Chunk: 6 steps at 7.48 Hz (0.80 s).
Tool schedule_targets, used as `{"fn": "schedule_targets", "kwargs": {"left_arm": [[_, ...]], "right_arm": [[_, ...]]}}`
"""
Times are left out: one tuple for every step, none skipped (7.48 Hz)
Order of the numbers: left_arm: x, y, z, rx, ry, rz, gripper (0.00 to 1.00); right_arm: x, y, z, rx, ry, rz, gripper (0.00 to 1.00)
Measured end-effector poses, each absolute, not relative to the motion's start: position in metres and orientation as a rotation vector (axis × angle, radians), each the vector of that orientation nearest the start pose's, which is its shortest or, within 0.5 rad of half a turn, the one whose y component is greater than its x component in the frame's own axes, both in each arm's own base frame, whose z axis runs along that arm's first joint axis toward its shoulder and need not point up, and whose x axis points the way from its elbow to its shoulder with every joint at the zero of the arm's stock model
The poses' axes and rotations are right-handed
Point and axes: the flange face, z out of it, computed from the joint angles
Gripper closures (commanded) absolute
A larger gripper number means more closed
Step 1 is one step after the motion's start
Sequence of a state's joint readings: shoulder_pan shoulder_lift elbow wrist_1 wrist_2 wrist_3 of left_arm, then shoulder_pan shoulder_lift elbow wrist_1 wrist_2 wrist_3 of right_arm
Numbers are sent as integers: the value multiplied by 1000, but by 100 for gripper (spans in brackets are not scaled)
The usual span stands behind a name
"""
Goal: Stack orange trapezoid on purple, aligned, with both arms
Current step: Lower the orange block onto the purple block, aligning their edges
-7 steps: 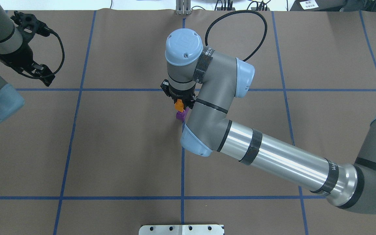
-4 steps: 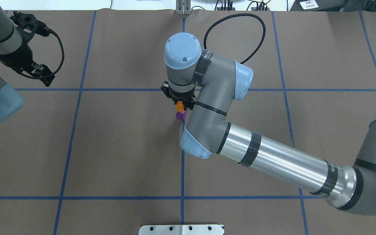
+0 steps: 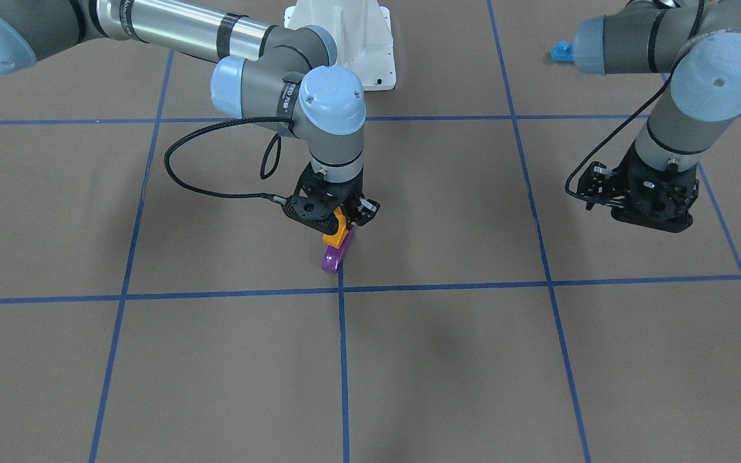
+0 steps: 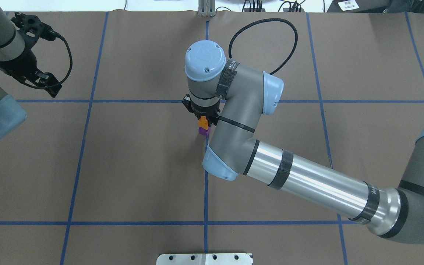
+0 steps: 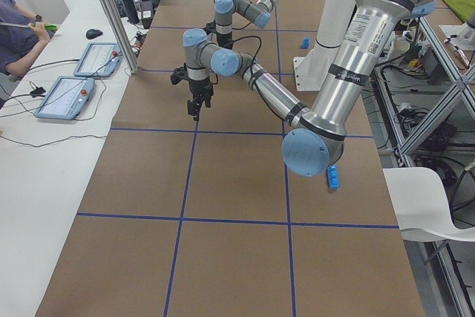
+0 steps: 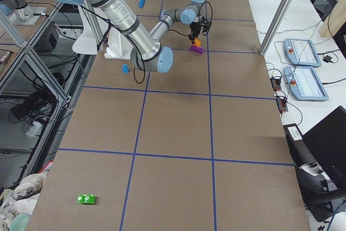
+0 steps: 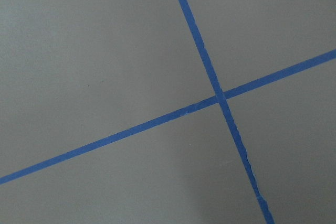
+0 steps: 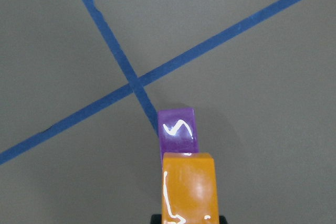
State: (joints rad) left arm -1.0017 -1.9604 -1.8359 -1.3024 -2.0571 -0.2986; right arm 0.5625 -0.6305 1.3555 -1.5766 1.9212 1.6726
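My right gripper is shut on the orange trapezoid and holds it just over the purple brick, which stands on the brown mat beside a blue tape crossing. In the right wrist view the orange trapezoid covers the near part of the purple brick; I cannot tell whether they touch. Both also show in the overhead view, orange above purple. My left gripper hangs far off at the table's left side, open and empty, over bare mat.
A small blue brick lies near the right arm's base. A long blue brick lies by the robot's side edge. A green brick lies at the far right end. The white robot base stands behind the bricks.
My right gripper has come down with the orange trapezoid, closer onto the purple brick. The left arm has hardly moved.
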Motion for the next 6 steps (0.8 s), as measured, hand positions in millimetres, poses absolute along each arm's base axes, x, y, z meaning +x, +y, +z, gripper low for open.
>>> {"fn": "schedule_targets", "kwargs": {"left_arm": [[250,-551,361,141,597,357,0],[250,-551,362,141,597,357,0],[250,-551,362,140,597,357,0],[250,-551,363,138,596,357,0],[251,-551,363,137,596,357,0],[251,-551,363,137,596,357,0]], "right_arm": [[-602,-496,158,-164,-779,503,100],[-604,-497,159,-161,-786,501,100],[-606,-497,160,-160,-793,500,100],[-608,-498,162,-159,-795,500,100],[-609,-498,163,-159,-796,500,100],[-609,-498,163,-160,-796,500,100]]}}
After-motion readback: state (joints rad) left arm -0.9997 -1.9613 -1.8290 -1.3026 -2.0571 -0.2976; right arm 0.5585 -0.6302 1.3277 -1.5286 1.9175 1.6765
